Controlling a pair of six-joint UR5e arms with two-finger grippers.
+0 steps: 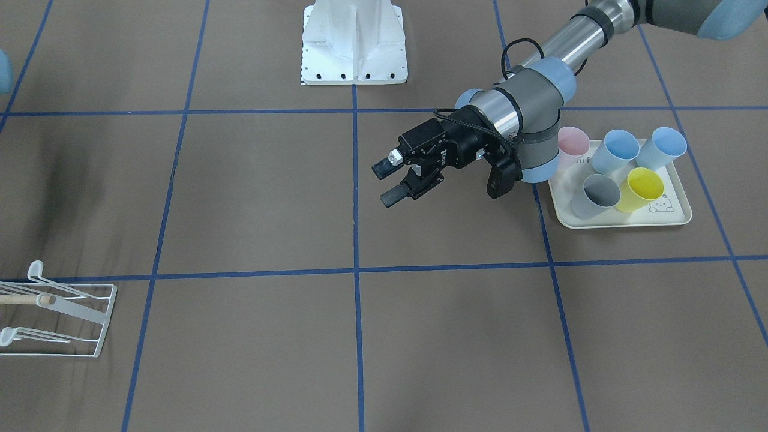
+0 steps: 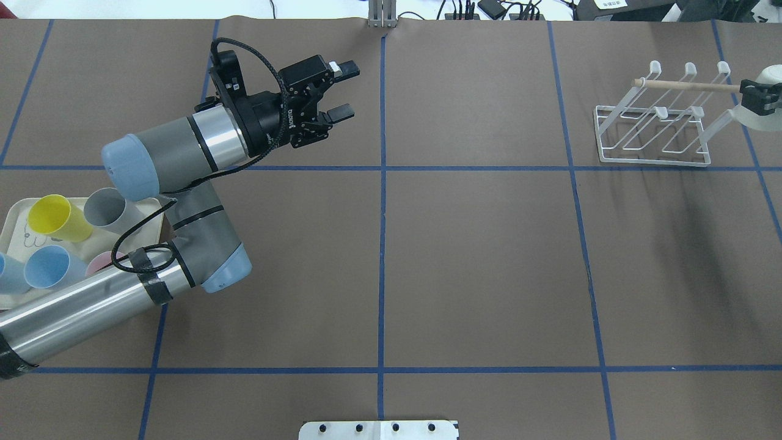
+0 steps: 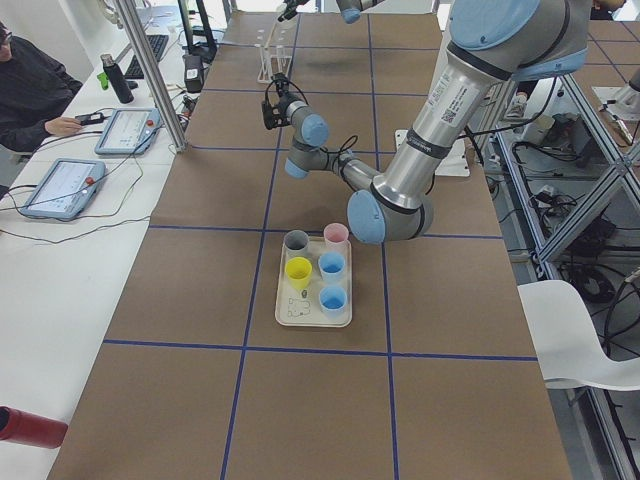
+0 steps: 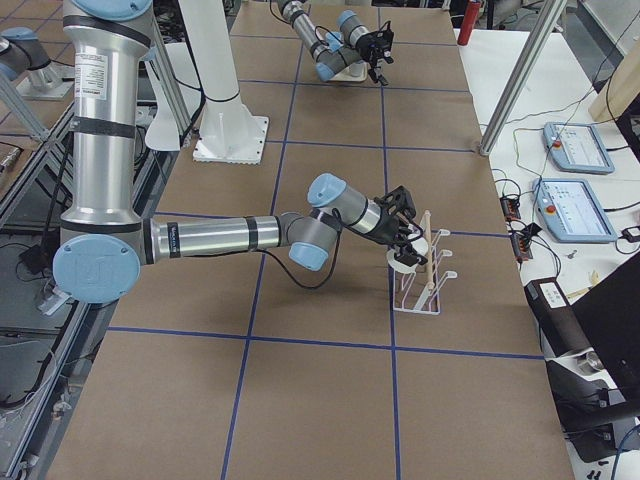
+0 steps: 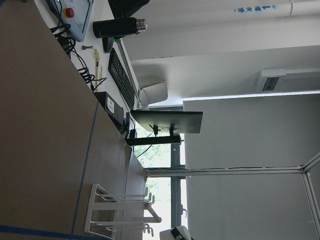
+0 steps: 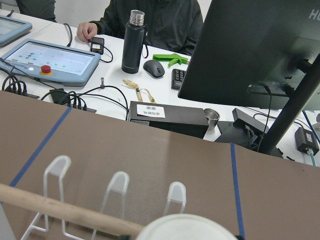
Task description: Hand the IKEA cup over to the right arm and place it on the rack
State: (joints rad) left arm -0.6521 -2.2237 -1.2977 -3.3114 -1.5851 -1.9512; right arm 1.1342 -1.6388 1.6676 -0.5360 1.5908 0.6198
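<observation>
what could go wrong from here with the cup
1. The white plastic cup, held in the right arm's jaws, is close to the light wooden dowel; a nudge might shove it or the small white wire rack.
2. Released before seating on a prong, the cup could tumble off.

Matt brown paper table cover (image 2: 476, 263), white-coated wire rack (image 2: 657, 113) w/ bare wood dowel (image 2: 690, 86), smooth white plastic cup (image 2: 763, 122)
</observation>
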